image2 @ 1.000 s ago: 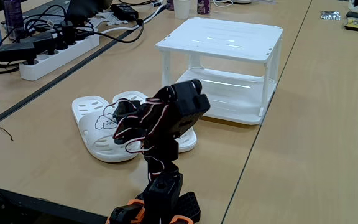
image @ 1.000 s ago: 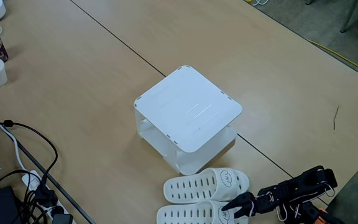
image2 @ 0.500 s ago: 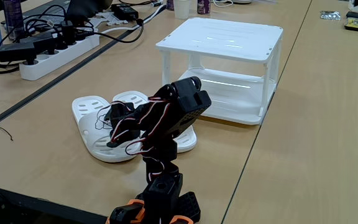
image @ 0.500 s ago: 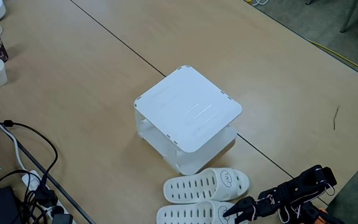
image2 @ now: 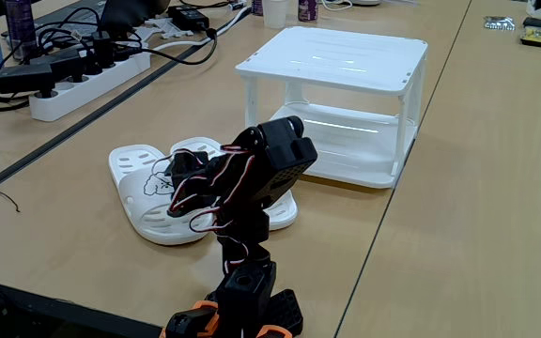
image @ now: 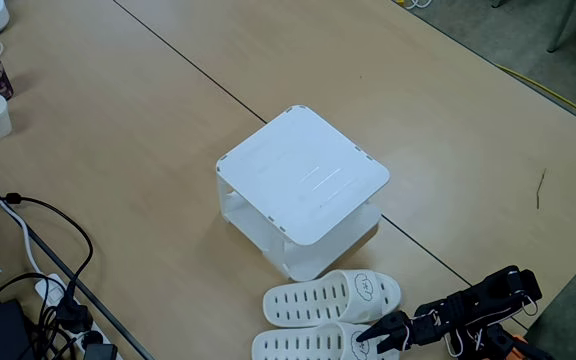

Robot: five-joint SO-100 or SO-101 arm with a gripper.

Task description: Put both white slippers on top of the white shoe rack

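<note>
Worktop [image: 118, 110] — light wood-tone surface, carrying all items listed below.

White shoe rack [image: 302, 175] — taken as the landmark; its flat top is bare in both fixed views, so neither slipper has been placed yet. Position unchanged over the last second.

White slippers [image: 333, 296] — a pair lying side by side on the worktop just in front of the rack's near corner, touching or nearly touching one another. The second slipper [image: 308, 344] lies farther from the rack, at the frame's bottom edge. Both are seen in another fixed view [image2: 153, 192], resting flat beside the rack's base. No shift in either is noted.

Arm and end effector [image: 380, 335] — held over the strap end of the slipper farther from the rack. Over the last second it was dipped slightly and then brought back up a little — a small adjustment, not a lift. The tip is seen again at [image2: 178, 188]. Its fingers are part open.

Judgement: the grasp on the first slipper is still being sought; the task appears to be at its opening stage.
</note>
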